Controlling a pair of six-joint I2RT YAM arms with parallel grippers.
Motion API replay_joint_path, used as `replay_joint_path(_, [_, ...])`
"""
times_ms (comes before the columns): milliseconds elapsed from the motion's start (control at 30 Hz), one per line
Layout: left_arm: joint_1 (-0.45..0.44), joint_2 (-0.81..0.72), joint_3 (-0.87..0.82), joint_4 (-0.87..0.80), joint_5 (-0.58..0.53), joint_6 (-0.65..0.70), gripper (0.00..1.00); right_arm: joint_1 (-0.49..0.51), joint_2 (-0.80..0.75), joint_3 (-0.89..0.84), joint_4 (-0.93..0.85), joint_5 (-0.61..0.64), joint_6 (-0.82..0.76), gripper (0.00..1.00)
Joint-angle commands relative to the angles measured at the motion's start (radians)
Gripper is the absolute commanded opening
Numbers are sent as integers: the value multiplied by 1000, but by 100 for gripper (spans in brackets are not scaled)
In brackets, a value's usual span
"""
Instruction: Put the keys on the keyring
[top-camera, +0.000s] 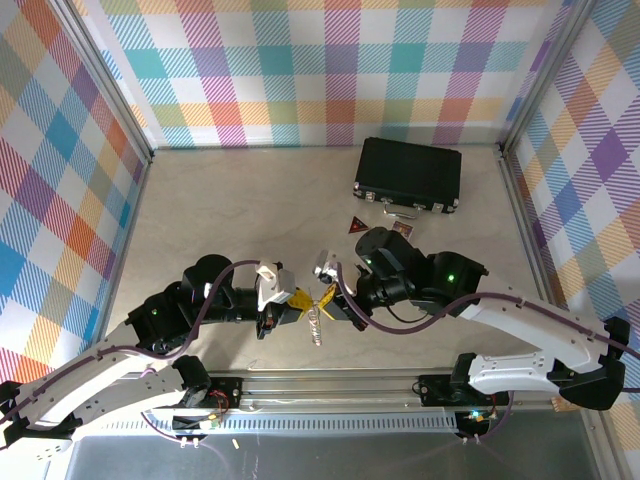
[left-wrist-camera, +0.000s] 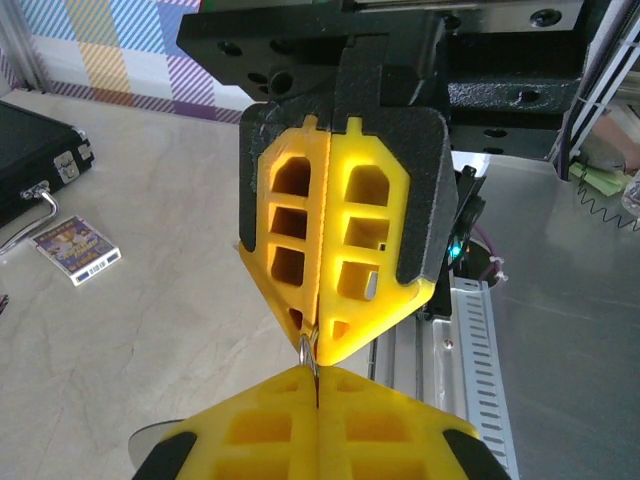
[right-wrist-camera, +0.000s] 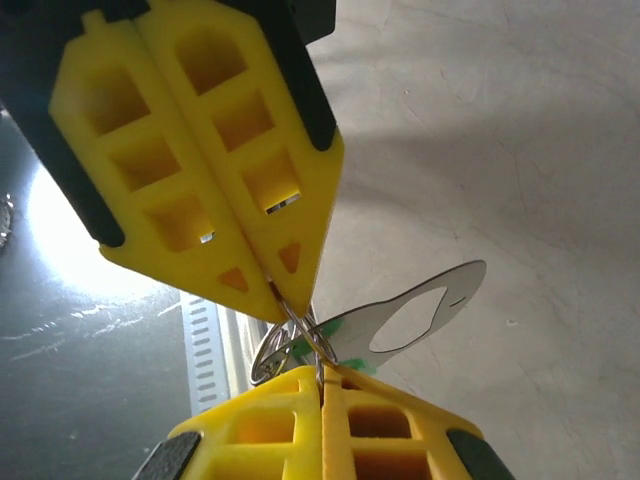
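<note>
In the top view we see the left gripper (top-camera: 300, 300) and the right gripper (top-camera: 326, 296) meeting tip to tip a little toward 6 o'clock from the middle of the tabletop (top-camera: 220, 210). Both have their yellow fingers pressed together with no gap between them.

From the right wrist, the right gripper (right-wrist-camera: 322, 385) sits at 6 o'clock and the left gripper (right-wrist-camera: 285, 295) comes down from 11 o'clock. The thin wire of the keyring (right-wrist-camera: 268, 358) runs into the seam of each, so both are pinching it, lifted off the surface. A flat silvery fob (right-wrist-camera: 420, 315) with green at its base hangs on that wire and fans out toward 2 o'clock, touching neither gripper.

From the left wrist, the left gripper (left-wrist-camera: 314, 385) is at 6 o'clock and the right gripper (left-wrist-camera: 318, 335) faces it from 12, with a sliver of wire between the tips.

In the top view the fob (top-camera: 316, 328) dangles at 6 o'clock from the pinch point. We cannot make out a key. A black case (top-camera: 408, 175) lies at 1 o'clock, with a dark red triangle (top-camera: 357, 226) and a small card (top-camera: 402, 228) just in front of it.
</note>
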Motion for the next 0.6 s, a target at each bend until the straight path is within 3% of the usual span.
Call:
replay_joint_path(0, [-8, -19, 2, 57, 32, 15, 0, -10, -20, -27, 60, -38, 70, 0])
replay_joint_path(567, [-8, -13, -12, 76, 10, 11, 0, -16, -110, -100, 141, -63, 112, 0])
